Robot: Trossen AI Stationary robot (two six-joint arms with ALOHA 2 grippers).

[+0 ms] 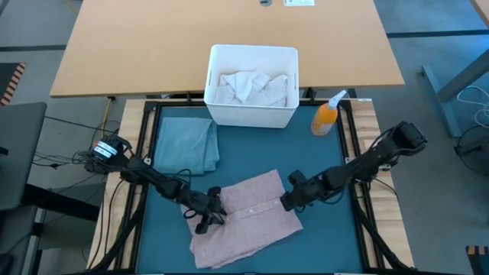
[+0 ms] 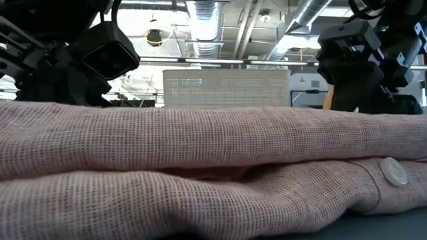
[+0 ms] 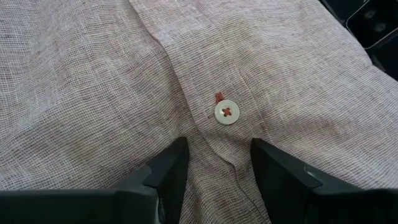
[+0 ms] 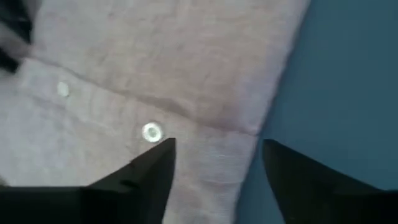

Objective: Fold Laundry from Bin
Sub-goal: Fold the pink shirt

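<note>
Lying diagonally, pink shirt (image 1: 246,217), long axis near-left to far-right.

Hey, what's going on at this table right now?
Two robot arms are folding laundry. A pink shirt lies on the mat, with the left gripper and right gripper both open over it, holding nothing. A folded teal cloth sits beside it; white pieces remain in the bin.

pink shirt (image 1: 248,218) folded; whites in bin (image 1: 284,114).
</note>
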